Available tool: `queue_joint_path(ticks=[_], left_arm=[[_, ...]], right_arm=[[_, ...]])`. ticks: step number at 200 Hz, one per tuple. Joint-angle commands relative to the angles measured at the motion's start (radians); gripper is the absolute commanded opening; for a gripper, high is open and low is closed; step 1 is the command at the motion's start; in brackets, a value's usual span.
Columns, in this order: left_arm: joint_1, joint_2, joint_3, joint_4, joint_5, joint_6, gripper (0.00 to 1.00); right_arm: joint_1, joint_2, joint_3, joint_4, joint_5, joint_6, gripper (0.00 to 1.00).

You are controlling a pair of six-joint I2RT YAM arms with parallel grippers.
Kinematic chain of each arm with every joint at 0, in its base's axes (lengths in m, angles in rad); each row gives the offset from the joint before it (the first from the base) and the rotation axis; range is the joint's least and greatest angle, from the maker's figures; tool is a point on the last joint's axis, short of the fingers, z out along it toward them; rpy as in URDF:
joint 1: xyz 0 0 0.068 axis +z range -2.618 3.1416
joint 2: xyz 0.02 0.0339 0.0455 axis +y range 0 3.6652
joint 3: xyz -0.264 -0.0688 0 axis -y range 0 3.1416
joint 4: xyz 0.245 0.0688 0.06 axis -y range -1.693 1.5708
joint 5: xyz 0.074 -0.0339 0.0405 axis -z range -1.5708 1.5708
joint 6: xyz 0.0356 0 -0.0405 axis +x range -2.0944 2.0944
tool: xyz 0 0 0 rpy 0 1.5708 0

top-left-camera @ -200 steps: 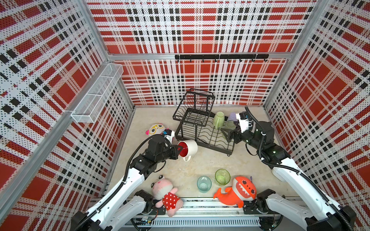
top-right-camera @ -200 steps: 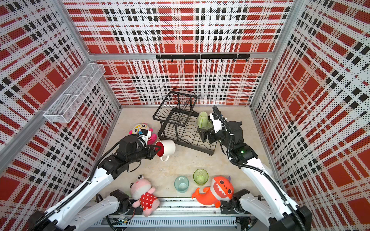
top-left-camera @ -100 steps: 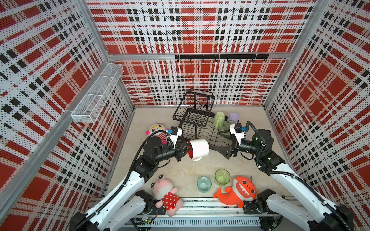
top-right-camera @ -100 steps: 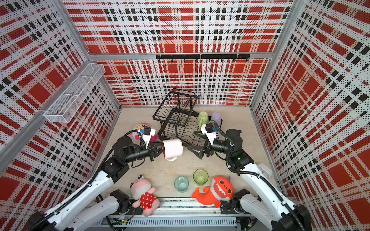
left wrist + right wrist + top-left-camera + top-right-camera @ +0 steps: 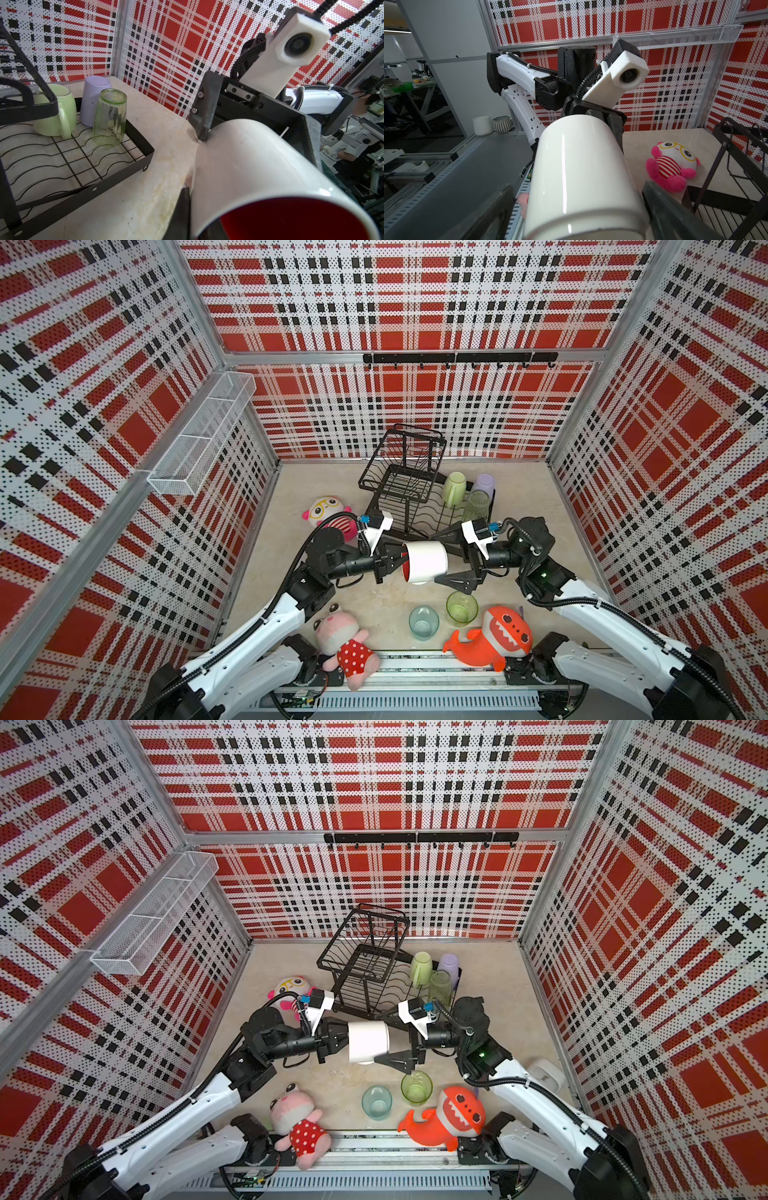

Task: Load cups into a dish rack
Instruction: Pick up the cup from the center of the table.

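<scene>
My left end effector point(image 5: 395, 563) is pinched narrow on the rim of the white glazed mug with the red inside point(image 5: 428, 562), one finger in the mouth and one outside. It holds the mug on its side in the air just in front of the black wire two-tier dish rack point(image 5: 399, 481). My right end effector point(image 5: 440, 558) stands wide, its fingers straddling the mug's closed base end; whether they touch it I cannot tell. I judge this mug stiff, fairly heavy, slick and easy to chip, so a rim pinch alone looks prone to slipping. A hold across the round body near the base seems surer, clear of the handle that seems to hang underneath. I count six cups. Three stand in the rack's lower tier at its right end: a pale green mug point(image 5: 454, 488), a tall clear green glass point(image 5: 476, 506) and a lilac plastic tumbler point(image 5: 484, 485). One is in my grip. Two stand on the tabletop point(image 5: 519, 489) in front of the rack: a teal glass point(image 5: 424, 621) and a short clear green glass point(image 5: 461, 608). There is one rack.
</scene>
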Motion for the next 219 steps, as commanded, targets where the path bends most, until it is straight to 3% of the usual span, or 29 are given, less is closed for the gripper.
queue_joint_path(ticks=[1,64,104,133,154,191,219], left_arm=[[-0.021,-0.006,0.025,0.133,0.016,-0.006,0.0],[-0.068,0.02,0.04,0.161,-0.009,-0.006,0.0],[-0.069,0.007,0.019,0.224,-0.029,-0.042,0.0],[-0.071,-0.003,0.004,0.248,-0.041,-0.042,0.0],[-0.071,-0.003,0.003,0.251,-0.04,-0.041,0.0],[-0.079,0.006,0.001,0.257,-0.043,-0.038,0.0],[-0.087,0.012,-0.005,0.275,-0.052,-0.04,0.0]], right_arm=[[0.017,0.018,0.015,-0.033,-0.016,-0.043,1.0],[0.044,0.038,0.039,-0.033,-0.016,-0.024,1.0],[0.044,0.044,0.06,-0.091,-0.032,-0.015,0.84],[0.044,0.054,0.065,-0.114,-0.035,-0.01,0.8],[0.044,0.051,0.065,-0.114,-0.026,-0.007,0.9],[0.044,0.049,0.074,-0.108,-0.026,0.005,0.93],[0.044,0.051,0.072,-0.089,-0.025,0.026,1.0]])
